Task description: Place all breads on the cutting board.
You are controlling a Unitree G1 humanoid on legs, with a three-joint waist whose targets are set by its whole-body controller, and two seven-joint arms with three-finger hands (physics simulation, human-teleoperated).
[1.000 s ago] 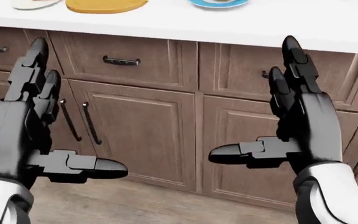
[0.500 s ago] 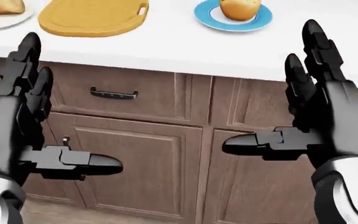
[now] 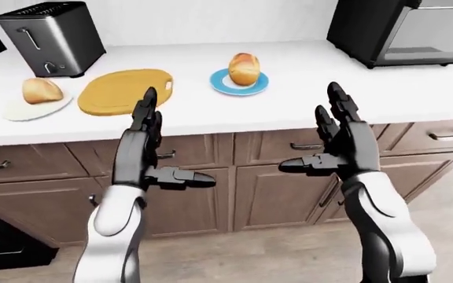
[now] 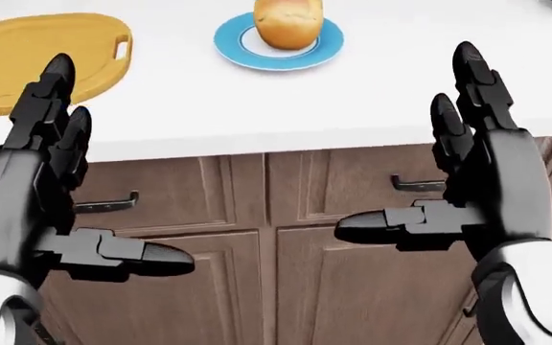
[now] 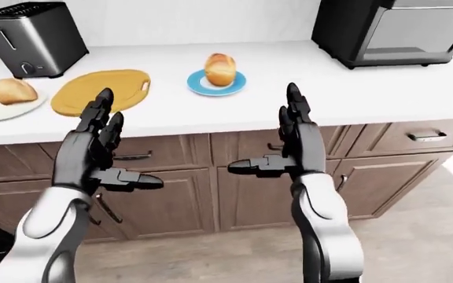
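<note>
We see both robot hands raised over the cabinet fronts, short of the table's edge: the left robot hand (image 3: 144, 150) and the right robot hand (image 3: 340, 141) each stand palm inward with fingers spread and thumb jutting sideways toward the other, clamped on nothing. We judge this a ready pose for an approach, since neither hand reaches over the table (image 3: 305, 88) and no bread is yet in reach of a grasp. The task's things lie in a row on the white tabletop. The cutting board (image 3: 124, 91), a yellow oval with a handle slot at its right end, lies bare, so we take the task as not begun. To its left in the left-eye view a roll (image 3: 41, 90) rests on a white plate (image 3: 22, 109), just beside the board; to its right a second roll (image 3: 244, 68) stands on a blue plate (image 3: 230, 87), also near the board. We suppose the plates serve as start positions flanking the target, so each hand has a bread on its own side. A toaster (image 3: 51, 36) stands at the upper left, just behind the left roll, and a dark oven (image 3: 407, 28) at the upper right, well apart from the breads. We can read no brand, label or writing on any item; the appliance faces are plain.
</note>
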